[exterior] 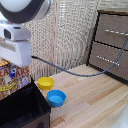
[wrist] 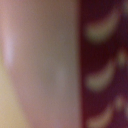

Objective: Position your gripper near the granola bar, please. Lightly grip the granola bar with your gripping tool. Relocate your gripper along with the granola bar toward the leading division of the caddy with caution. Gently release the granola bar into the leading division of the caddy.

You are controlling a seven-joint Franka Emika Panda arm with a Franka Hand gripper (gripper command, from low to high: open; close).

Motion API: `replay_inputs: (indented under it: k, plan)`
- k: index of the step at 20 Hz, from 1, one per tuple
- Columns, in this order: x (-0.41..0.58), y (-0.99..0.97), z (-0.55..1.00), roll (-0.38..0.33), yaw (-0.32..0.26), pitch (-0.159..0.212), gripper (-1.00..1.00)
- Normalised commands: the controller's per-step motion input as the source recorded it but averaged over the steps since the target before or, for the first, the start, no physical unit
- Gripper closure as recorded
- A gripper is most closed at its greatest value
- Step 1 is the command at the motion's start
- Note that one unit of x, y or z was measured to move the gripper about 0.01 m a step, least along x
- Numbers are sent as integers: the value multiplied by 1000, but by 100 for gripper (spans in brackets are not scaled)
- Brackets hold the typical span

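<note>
The brown wooden drawer cabinet [exterior: 111,42] is the largest thing here, standing at the far side of the wooden table [exterior: 95,100], well apart from the caddy [exterior: 22,107] and toward the exterior view's right of it. The caddy itself sits at the near corner on the exterior view's left, a black soft-sided box whose open top shows a dark compartment; the divider cannot be made out, so which division lies under the arm is unclear.

Directly above the caddy's far edge hangs the gripper [exterior: 15,64], its bulky white head filling the upper corner, with a black cable [exterior: 80,70] trailing from it across toward the cabinet. The fingers are hidden behind the head and the packet, so I cannot tell whether they are clamped or released.

The granola bar [exterior: 11,77] stands upright just beneath the gripper head, at the caddy's far rim, its yellow, orange and red print facing the camera. Judging by its raised, upright pose close under the head, it is probably being carried for a drop into the caddy. The wrist view is a close blur of pink and dark red print, which fits a packet held right against the lens.

Just beside the caddy lie a blue bowl [exterior: 56,97] and a yellow bowl [exterior: 45,82], clear of the path.
</note>
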Motion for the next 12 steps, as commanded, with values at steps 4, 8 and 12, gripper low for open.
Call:
replay_inputs:
  k: [4,8,12]
  plan:
    - [-319,364,-477,-41,-198,17,100]
    - [-105,58,-565,-24,-211,3,100]
    - [-33,-5,-381,-1,-133,0,100]
